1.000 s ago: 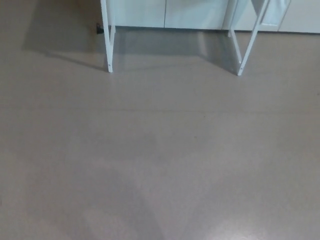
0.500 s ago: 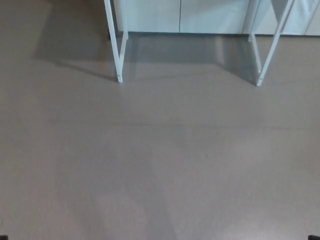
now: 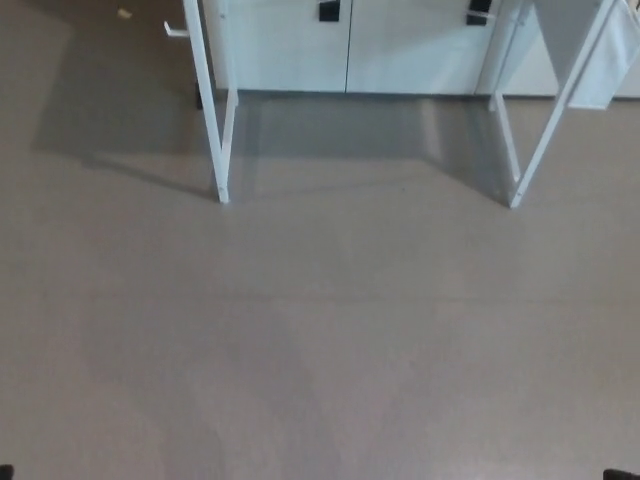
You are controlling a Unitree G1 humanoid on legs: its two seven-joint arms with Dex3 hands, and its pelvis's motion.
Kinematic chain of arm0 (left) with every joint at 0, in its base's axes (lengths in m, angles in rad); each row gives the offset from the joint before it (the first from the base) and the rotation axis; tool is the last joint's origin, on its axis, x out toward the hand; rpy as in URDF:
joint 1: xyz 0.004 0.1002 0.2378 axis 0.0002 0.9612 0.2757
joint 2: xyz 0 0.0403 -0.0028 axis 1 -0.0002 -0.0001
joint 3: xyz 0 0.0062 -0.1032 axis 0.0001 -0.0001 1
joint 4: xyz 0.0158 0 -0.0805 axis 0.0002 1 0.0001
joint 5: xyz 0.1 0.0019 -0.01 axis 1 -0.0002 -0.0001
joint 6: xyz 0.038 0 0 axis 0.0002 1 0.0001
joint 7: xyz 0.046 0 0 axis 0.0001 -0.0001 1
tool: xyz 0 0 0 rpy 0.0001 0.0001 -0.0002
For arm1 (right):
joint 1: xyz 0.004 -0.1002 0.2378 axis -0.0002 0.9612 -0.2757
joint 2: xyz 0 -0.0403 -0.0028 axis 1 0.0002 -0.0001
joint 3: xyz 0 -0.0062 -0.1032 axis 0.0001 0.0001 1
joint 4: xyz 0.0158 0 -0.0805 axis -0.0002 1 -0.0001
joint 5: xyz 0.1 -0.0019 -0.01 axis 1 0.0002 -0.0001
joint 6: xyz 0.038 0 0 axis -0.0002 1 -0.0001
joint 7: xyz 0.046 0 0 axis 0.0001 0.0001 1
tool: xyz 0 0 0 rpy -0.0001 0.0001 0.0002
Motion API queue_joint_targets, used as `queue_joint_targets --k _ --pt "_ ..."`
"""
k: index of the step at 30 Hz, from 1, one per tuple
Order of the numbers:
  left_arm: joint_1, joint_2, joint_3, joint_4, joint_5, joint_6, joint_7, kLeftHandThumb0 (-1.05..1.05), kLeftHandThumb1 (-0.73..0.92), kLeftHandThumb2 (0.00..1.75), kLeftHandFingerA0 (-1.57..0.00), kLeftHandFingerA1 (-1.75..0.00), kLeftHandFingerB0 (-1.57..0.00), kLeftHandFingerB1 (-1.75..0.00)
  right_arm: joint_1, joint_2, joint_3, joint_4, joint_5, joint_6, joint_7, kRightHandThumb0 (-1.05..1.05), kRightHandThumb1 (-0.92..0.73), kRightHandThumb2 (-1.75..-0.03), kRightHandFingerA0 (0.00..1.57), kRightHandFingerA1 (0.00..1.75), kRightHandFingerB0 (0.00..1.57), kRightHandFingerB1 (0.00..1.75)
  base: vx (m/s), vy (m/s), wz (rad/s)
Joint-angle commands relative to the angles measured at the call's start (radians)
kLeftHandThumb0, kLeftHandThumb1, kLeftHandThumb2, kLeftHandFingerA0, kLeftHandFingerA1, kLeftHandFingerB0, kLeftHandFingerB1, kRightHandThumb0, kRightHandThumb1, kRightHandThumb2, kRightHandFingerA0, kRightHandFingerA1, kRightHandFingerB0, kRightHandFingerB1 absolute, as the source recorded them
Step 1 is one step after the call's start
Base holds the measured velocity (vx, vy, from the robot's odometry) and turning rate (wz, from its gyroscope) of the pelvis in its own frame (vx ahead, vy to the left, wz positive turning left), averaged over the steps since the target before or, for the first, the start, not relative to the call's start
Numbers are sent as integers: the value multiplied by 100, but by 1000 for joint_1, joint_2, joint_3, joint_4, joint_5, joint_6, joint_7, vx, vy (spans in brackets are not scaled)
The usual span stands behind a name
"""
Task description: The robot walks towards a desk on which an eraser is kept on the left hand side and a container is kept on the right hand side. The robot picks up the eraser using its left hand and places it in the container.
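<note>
Along the top of the view, the white legs of the bench — left leg (image 3: 212, 120), right leg (image 3: 540, 130) — stand on a grey-brown floor (image 3: 320, 340), with pale cabinet doors (image 3: 350, 45) behind them. Neither robot hand shows, so their state cannot be told. The bench top is out of frame; eraser and container are not visible.

Neither robot hand nor arm shows clearly; only tiny dark slivers sit at the bottom corners.
</note>
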Motion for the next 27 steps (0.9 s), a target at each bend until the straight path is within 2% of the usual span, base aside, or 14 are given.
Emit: queue_joint_targets --k 1,12,20,27 --pt "15 12 -3 -12 7 -30 17 -1 45 89 -23 -53 -12 -46 7 -21 3 11 -14 -28 -12 -17 -42 -87 45 63 23 52 205 -6 14" --pt "13 17 -4 14 5 -44 25 -2 44 88 -24 -53 -13 -47 7 -15 7 33 -6 -54 -10 -17 -41 -87 47 64 24 53 229 -195 16" --pt "16 20 -13 25 8 -68 33 -1 46 89 -23 -53 -13 -47 17 -16 14 10 -9 -33 -18 -16 -42 -87 45 63 24 53 115 -150 -6" --pt "27 8 -15 14 19 -83 60 -3 46 89 -26 -53 -14 -47 19 -18 15 17 -1 -45 -4 -15 -42 -87 45 64 23 53 185 113 0"
